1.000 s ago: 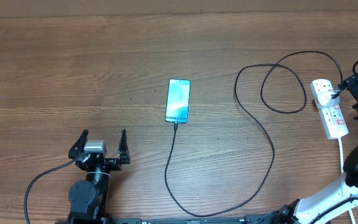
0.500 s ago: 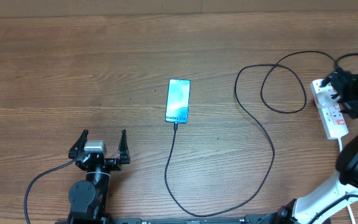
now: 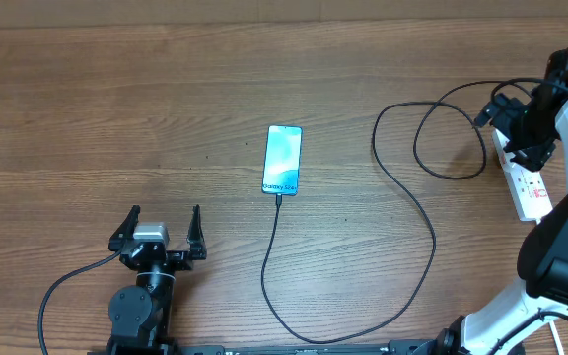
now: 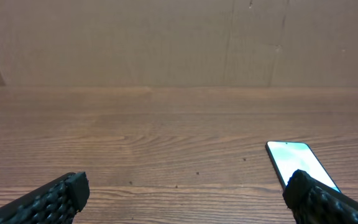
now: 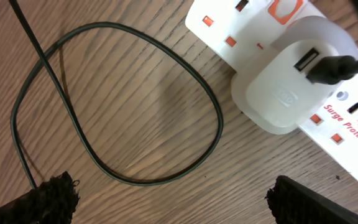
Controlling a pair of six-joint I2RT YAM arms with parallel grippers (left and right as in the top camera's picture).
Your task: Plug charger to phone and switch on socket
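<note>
Rightward, the right gripper (image 5: 180, 198) has swung in from the table's (image 3: 116, 99) right edge and now hangs over the far end of the socket (image 3: 532, 192), its pincer spread wide with nothing in it. The left gripper (image 3: 164, 215) has not stirred near the near-left corner, its pincer also apart and empty. The phone (image 3: 282, 158) lies around the middle of the table, screen lit. The charger (image 3: 432, 227) seems already plugged into the phone's near end, then runs toward the near edge, curves right and loops back to the white adapter (image 5: 291, 87) seated in the socket. What looks left is the switch, and I cannot tell whether it is on. The small red pin holes sit close together beside the adapter, so a wide-open finger could hit those instead of the switch. It could also shove the loose strip sideways instead of pressing. A finger catching the loop just beside the socket might drag the cable and pull it from adapter or phone.
</note>
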